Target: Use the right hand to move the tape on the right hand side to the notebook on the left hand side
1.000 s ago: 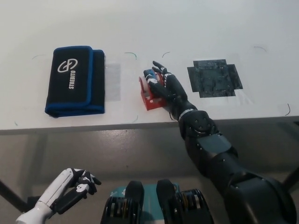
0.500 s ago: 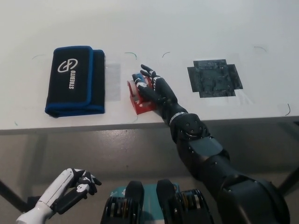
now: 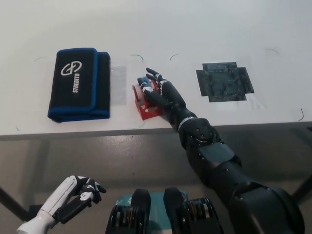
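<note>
Right hand (image 3: pixel 163 95) wrapped on red tape dispenser (image 3: pixel 145 103), table (image 3: pixel 195 29) centre; notebook (image 3: pixel 78 83) at 9 o'clock, apart. Left hand (image 3: pixel 80 191) low, fingers curled, empty.

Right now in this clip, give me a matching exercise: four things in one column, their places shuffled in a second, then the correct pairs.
Things:
1. red tape dispenser
2. black and blue notebook
3. dark patch
4. white left robot hand

Places:
A. on the table's left side
B. below the table edge, lower left of the picture
C. on the table's right side
D. under the black right robot hand, mid-table

Pairs: 1-D, 2-A, 3-C, 4-B
</note>
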Motion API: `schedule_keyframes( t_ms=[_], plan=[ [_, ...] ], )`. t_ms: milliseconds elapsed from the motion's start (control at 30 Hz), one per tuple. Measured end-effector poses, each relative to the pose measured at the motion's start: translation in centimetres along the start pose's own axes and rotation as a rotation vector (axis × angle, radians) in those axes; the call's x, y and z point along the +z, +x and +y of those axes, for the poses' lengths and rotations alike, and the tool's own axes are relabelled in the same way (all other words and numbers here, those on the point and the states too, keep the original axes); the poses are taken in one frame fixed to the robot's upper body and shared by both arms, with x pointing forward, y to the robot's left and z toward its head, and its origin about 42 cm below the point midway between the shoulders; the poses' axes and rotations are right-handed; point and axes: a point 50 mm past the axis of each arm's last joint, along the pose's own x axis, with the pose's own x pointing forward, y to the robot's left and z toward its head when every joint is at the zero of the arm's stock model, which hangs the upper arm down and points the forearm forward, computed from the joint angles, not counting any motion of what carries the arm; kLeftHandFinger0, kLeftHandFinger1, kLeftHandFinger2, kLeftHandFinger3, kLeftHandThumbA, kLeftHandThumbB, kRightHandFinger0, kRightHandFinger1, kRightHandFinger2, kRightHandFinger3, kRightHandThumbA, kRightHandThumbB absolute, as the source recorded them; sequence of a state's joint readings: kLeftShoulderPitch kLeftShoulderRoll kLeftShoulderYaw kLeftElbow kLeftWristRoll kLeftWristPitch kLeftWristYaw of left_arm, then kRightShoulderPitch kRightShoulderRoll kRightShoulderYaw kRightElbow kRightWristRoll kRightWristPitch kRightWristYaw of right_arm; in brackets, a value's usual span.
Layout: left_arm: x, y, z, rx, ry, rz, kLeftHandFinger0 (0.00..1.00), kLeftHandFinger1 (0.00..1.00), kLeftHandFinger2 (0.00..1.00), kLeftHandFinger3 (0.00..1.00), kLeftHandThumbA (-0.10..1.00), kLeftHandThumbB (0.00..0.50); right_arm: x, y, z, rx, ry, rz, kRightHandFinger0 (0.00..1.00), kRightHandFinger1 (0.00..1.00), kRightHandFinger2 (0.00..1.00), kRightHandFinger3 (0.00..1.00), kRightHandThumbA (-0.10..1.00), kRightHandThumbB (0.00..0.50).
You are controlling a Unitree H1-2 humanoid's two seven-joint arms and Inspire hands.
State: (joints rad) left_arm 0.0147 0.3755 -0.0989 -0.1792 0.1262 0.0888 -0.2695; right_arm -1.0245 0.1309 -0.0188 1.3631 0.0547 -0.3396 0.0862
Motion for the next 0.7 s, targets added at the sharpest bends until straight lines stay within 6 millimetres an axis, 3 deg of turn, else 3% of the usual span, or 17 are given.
schedule_keyframes(
  t_ms=[200, 267, 433, 567, 700],
  plan=[
    [0.0, -0.1, 0.0, 0.0, 0.0, 0.002, 0.43, 0.44, 0.55, 0.83, 0.72, 0.141, 0.3, -0.2, -2.2, -0.01, -0.019, -0.009, 1.0, 1.0, 1.0, 1.0, 0.6, 0.493],
    [-0.1, -0.1, 0.0, 0.0, 0.001, 0.003, 0.43, 0.44, 0.56, 0.83, 0.73, 0.147, 0.4, -0.3, -3.7, -0.025, -0.032, -0.012, 1.0, 1.0, 1.0, 1.0, 0.59, 0.499],
    [-0.1, -0.2, -0.1, -0.001, 0.001, 0.005, 0.42, 0.43, 0.54, 0.83, 0.69, 0.125, 1.6, -0.9, -7.9, -0.072, -0.073, -0.061, 1.0, 1.0, 1.0, 1.0, 0.58, 0.453],
    [-0.1, -0.1, -0.1, -0.002, 0.001, 0.004, 0.42, 0.43, 0.53, 0.83, 0.69, 0.127, 2.9, -2.4, -11.3, -0.108, -0.117, -0.151, 1.0, 1.0, 1.0, 1.0, 0.64, 0.48],
    [-0.1, -0.1, -0.1, -0.004, -0.001, 0.006, 0.42, 0.42, 0.53, 0.83, 0.69, 0.133, 2.5, -4.6, -12.8, -0.132, -0.134, -0.2, 1.0, 1.0, 1.0, 1.0, 0.66, 0.498]
  ],
)
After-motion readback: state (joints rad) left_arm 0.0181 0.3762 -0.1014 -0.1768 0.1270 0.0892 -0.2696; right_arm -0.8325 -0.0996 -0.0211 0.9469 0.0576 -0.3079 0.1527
